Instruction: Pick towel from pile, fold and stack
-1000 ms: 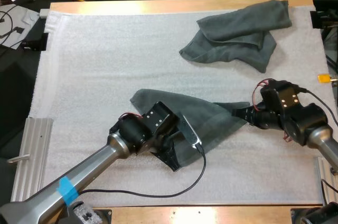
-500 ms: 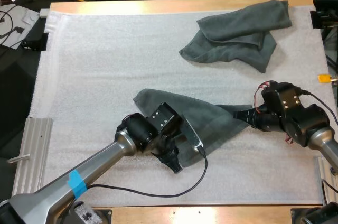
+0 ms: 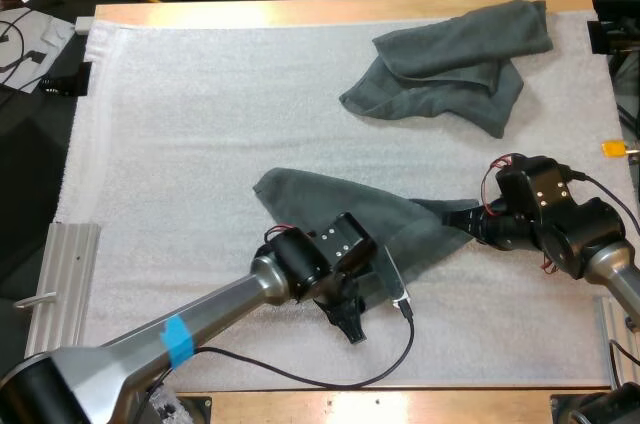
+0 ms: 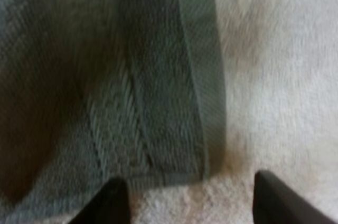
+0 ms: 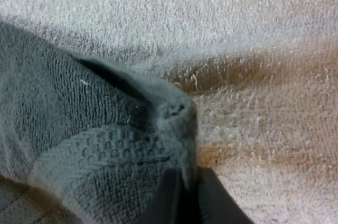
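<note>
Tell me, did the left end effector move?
Yes. The left end effector slid right and nearer the mat's near edge, judged against the crumpled towel.

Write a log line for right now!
left gripper: open, at edge of towel | right gripper: shut on towel corner | crumpled towel: far right

You find the crumpled towel [image 3: 445,69] far right on the mat [image 3: 200,124]; the spread towel [image 3: 320,199] lies nearer, at centre.

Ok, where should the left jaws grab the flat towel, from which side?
The near hemmed corner of the towel, from the mat side: it lies flat, the left gripper straddles it with jaws open, and the right gripper pinches the other corner.
</note>
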You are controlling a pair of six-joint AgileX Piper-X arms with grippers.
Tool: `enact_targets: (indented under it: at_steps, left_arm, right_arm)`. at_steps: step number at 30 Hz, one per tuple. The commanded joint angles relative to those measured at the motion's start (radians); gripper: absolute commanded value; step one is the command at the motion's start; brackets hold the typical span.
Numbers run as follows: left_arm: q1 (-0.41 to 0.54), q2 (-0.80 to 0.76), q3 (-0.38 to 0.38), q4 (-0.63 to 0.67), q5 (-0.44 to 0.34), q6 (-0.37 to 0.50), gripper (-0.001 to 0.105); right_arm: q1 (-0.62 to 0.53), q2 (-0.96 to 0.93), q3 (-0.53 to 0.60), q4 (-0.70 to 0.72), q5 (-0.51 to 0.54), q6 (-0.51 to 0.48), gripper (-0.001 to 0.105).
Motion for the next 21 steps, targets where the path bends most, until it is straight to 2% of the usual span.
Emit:
enact_targets:
  at_steps: [1, 15, 21]
  left_arm:
    - [-0.016, 0.044, 0.001, -0.023, -0.049, 0.006, 0.048]
    - [-0.016, 0.151, -0.002, -0.039, -0.032, -0.009, 0.047]
    - [-0.016, 0.166, 0.0, -0.042, -0.033, -0.012, 0.038]
  right_arm:
    - [-0.002, -0.009, -0.003, 0.019, 0.001, -0.007, 0.0]
    - [-0.002, -0.015, -0.007, 0.022, -0.003, -0.005, 0.0]
    - [-0.001, -0.02, -0.007, 0.024, -0.004, -0.006, 0.0]
